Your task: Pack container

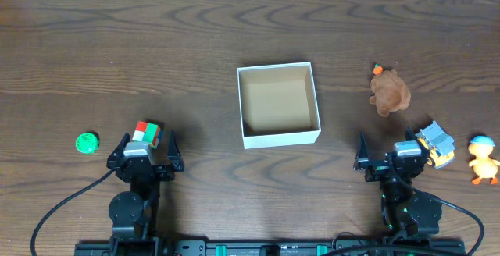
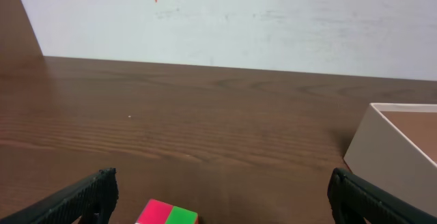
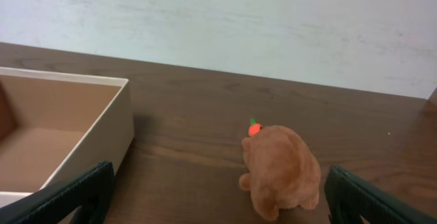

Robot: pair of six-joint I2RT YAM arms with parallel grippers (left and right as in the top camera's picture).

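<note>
Left gripper [image 2: 222, 181] and right gripper [image 3: 220, 174] gape wide, holding nothing, either side of the empty box [image 1: 280, 138]; packing is judged unstarted, with cube [image 1: 147, 133], disc [image 1: 87, 142], bear [image 1: 389, 92], truck [image 1: 434, 144] and duck [image 1: 483, 159] outside it.

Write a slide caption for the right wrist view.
Right gripper open, facing a brown plush toy and the container.

Square white cardboard container [image 1: 279, 137], tan inside, open-topped, upright, table centre
</note>
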